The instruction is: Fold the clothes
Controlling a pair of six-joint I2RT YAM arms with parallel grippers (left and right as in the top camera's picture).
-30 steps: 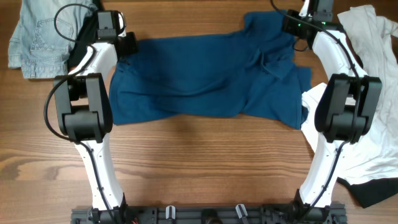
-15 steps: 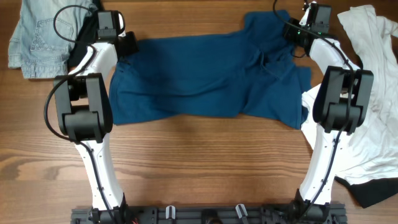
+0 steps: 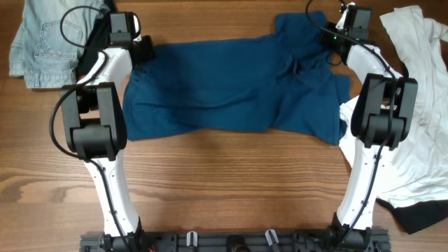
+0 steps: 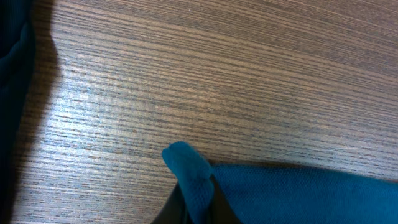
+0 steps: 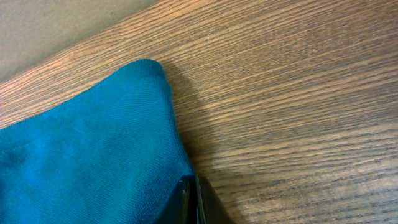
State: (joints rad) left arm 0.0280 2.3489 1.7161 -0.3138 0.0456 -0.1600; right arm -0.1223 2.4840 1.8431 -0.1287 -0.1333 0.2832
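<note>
Seen from above, a wooden table (image 3: 224,182) is bare at its near edge between two white arms. At near right lies a black garment (image 3: 428,215), and a white shirt (image 3: 423,91) runs up the right side. A dark blue shirt (image 3: 224,87) is spread flat but rumpled across the middle, between the arms, with creases bunched towards its right. At its far left corner the left claw (image 3: 145,50) is pressed together on a small tuft of blue cloth, which pokes up between its tips in the wrist view. At the far right edge the right claw (image 3: 334,40) is also pressed together. Its wrist view shows the blue hem running right into the tips, so it seems to pinch a thin bit of shirt. Pale denim (image 3: 38,42) lies at far left. The step looks like the first fold, with only the far left corner now taken. Next, the right claw would need to open and move to the far right corner for a new grip, while the left stays. Compared with a second ago, the right claw was spread and has closed, it has come down towards the table, and the left arm and shirt have not moved.
</note>
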